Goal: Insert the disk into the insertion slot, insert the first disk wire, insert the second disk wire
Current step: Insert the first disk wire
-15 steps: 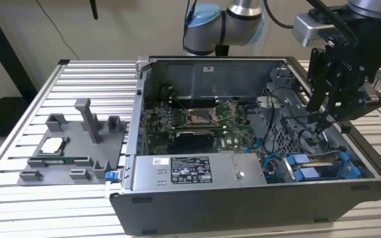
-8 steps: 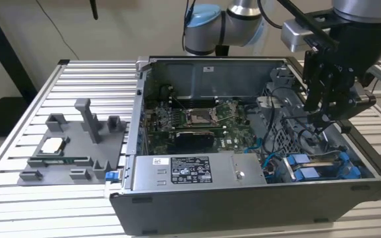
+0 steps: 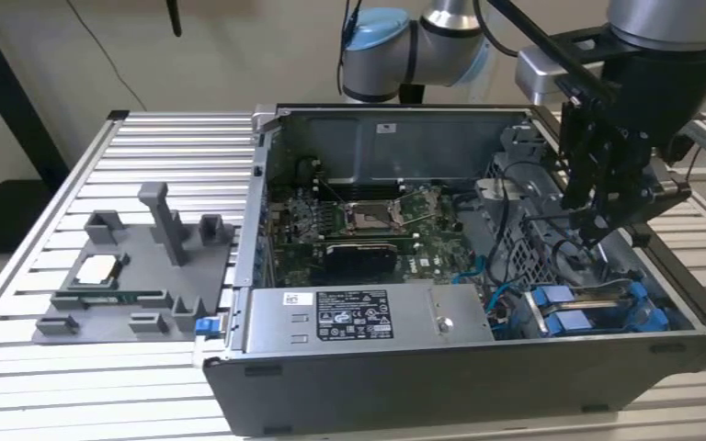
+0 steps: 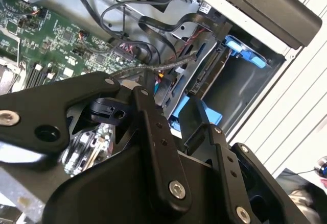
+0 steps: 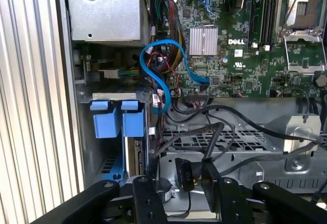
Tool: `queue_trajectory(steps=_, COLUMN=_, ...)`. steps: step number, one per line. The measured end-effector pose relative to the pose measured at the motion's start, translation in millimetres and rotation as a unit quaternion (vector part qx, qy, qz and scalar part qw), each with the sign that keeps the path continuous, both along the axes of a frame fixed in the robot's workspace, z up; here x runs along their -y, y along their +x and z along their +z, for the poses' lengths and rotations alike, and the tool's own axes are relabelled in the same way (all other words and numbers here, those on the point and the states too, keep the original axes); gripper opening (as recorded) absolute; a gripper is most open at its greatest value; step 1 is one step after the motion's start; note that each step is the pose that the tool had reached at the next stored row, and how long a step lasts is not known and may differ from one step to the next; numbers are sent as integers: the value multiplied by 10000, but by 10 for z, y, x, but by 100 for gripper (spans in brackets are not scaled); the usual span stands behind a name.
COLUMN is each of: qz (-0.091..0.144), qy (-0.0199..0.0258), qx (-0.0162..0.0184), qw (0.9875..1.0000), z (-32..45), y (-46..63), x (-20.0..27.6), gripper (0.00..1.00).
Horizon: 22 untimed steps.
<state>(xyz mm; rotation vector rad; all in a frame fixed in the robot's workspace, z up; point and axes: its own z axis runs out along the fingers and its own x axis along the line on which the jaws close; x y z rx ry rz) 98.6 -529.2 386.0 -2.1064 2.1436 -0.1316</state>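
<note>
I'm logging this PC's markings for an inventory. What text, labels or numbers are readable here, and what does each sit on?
Black label on the power-supply box: print too small to read.
White sticker beside it: too small to read.
Case-wall sticker: blurred.
Motherboard: white brand mark beside the heatsink, not quoted; other print too small.

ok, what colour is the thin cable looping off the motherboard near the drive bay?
Light blue. The looped data cable shows best in the first wrist view.
</note>
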Motion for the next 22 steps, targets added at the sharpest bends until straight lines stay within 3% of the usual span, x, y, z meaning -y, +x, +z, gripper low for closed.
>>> queue_trajectory(steps=2, qz=0, qy=0, qx=0, qw=10000, z=-3, y=0, x=0, gripper=45)
queue_trajectory(steps=8, qz=0, qy=0, qx=0, qw=10000, z=-14, y=0, x=0, gripper=20)
queue_trajectory(steps=19, qz=0, qy=0, qx=0, qw=10000, z=-32, y=0, x=1, gripper=20)
queue_trajectory(steps=20, qz=0, qy=1, qx=-12, qw=10000, z=-35, y=3, x=2, gripper=20)
queue_trajectory(steps=22, qz=0, qy=-7, qx=-124, qw=9999, z=-36, y=32, x=9, gripper=20)
